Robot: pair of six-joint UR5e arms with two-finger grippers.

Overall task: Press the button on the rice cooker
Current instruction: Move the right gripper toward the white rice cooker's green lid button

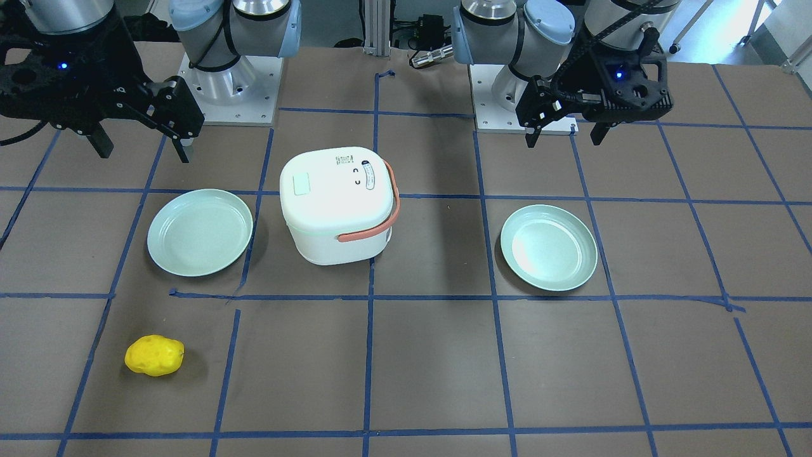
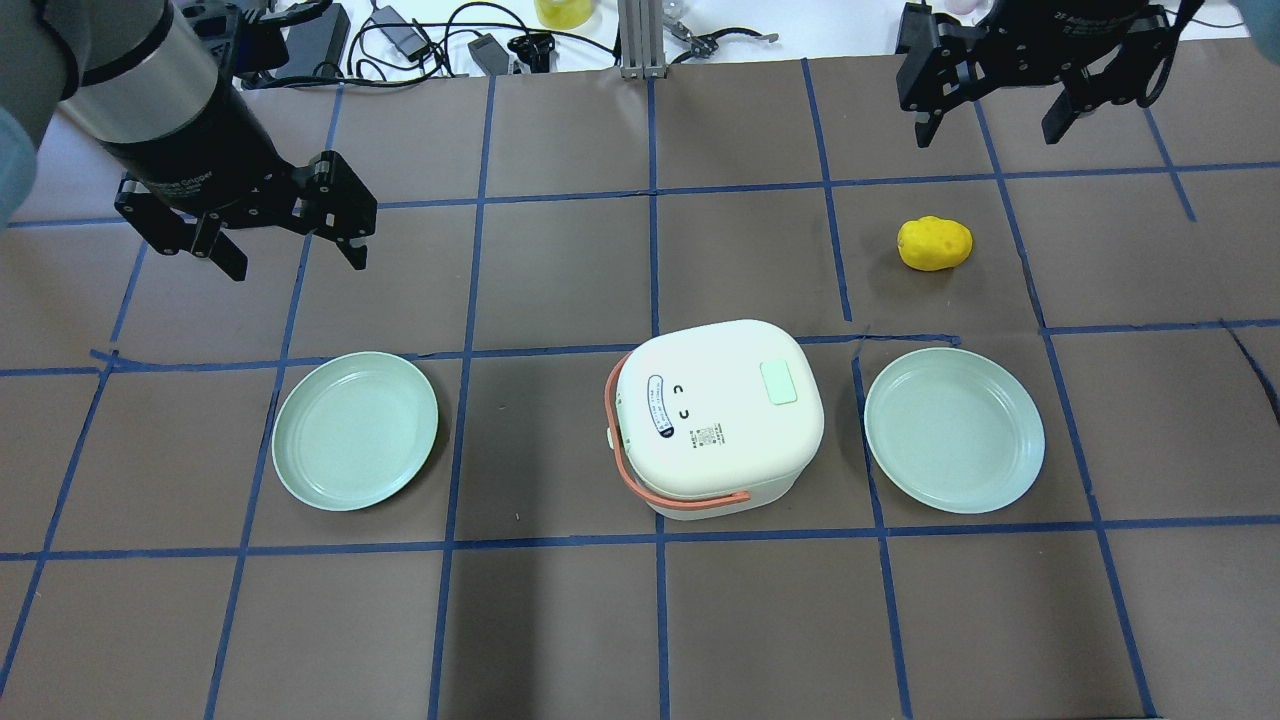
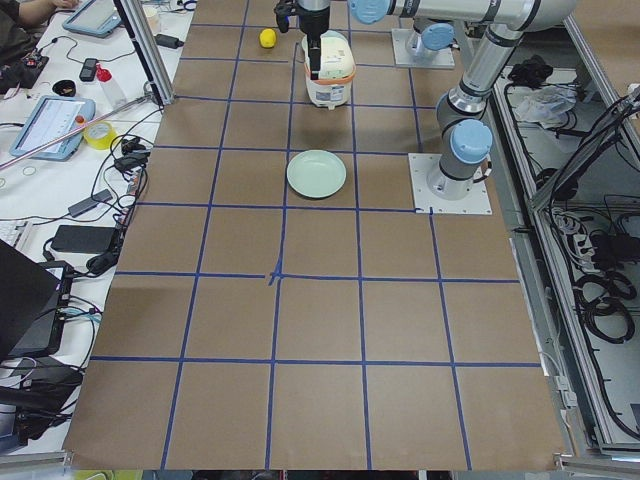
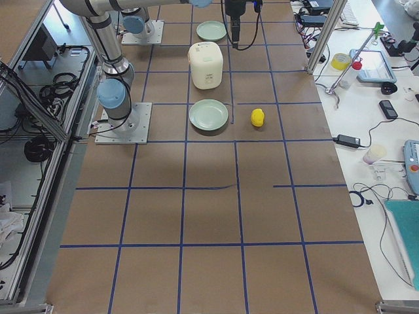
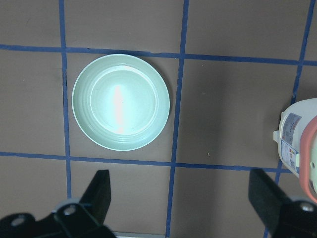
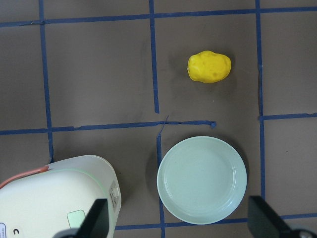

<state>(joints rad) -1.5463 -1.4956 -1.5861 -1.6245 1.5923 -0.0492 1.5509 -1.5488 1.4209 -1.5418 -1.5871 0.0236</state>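
Note:
The white rice cooker (image 2: 715,420) with an orange handle stands at the table's middle with its lid shut. A pale green button (image 2: 778,382) sits on the lid, also seen in the front view (image 1: 301,185). My left gripper (image 2: 297,258) is open and empty, hovering far to the cooker's left and beyond it. My right gripper (image 2: 988,132) is open and empty, high at the far right. The cooker's edge shows in the left wrist view (image 5: 299,148) and the right wrist view (image 6: 59,198).
A pale green plate (image 2: 355,430) lies left of the cooker and another plate (image 2: 955,430) lies right of it. A yellow potato-like object (image 2: 935,243) lies beyond the right plate. Cables and gear line the far table edge.

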